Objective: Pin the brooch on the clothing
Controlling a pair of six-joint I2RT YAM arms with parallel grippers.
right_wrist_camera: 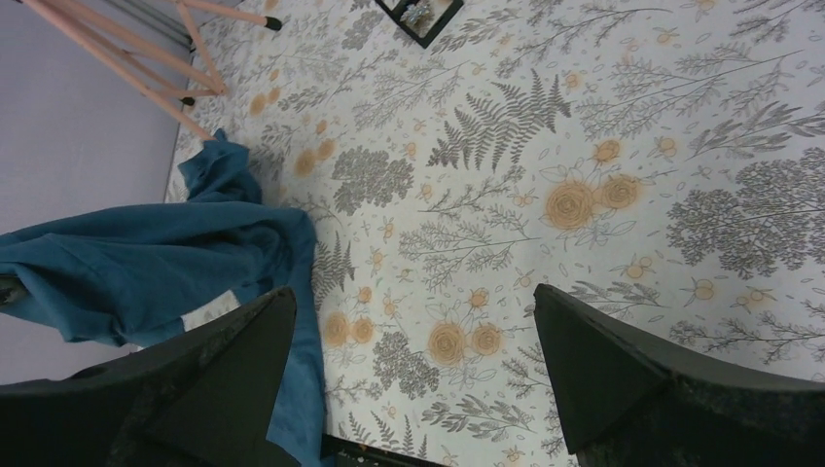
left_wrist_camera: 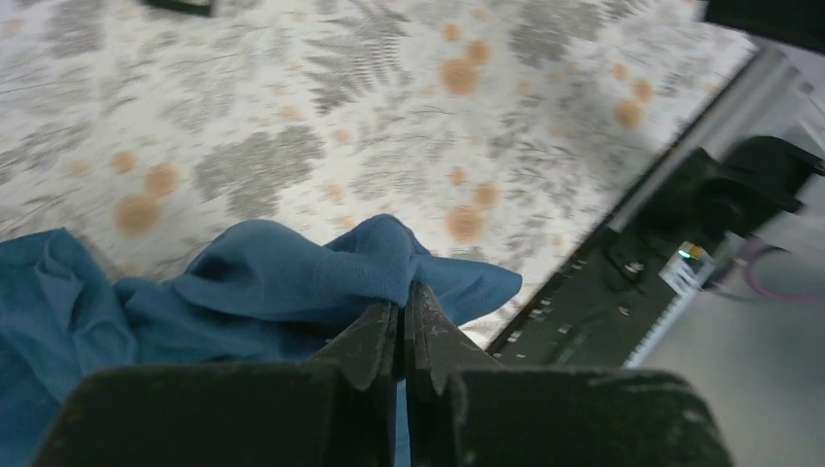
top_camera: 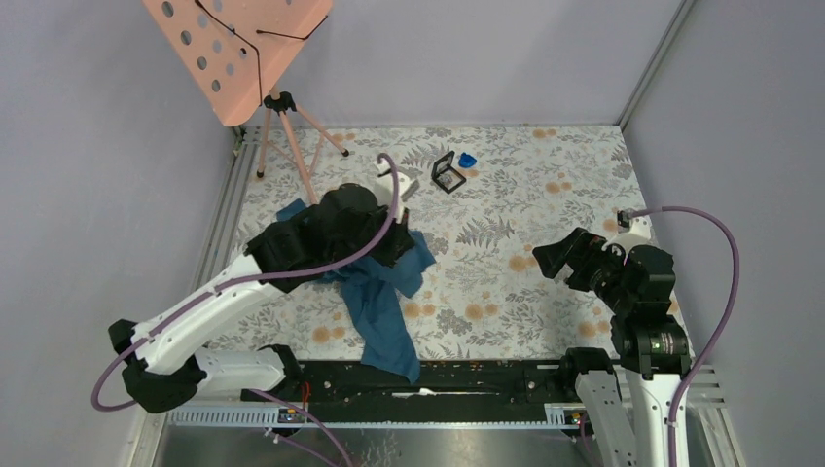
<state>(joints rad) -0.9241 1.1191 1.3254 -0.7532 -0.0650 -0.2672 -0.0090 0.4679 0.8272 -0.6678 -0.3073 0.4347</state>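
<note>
Pinching a raised fold of the clothing [left_wrist_camera: 263, 277], left gripper [left_wrist_camera: 402, 309] is clamped on fabric, near-left of the black case [top_camera: 448, 173]. Brooch [right_wrist_camera: 415, 12] looks to sit inside the case; right gripper [right_wrist_camera: 411, 292], jaws wide and empty, hangs well near-right of it, so farther away but free.

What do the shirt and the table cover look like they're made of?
The shirt: soft matte teal knit, probably cotton jersey; it bunches in loose folds where the left claw pinches it. The table cover: flat printed floral sheet, cloth or vinyl, unclear.
</note>
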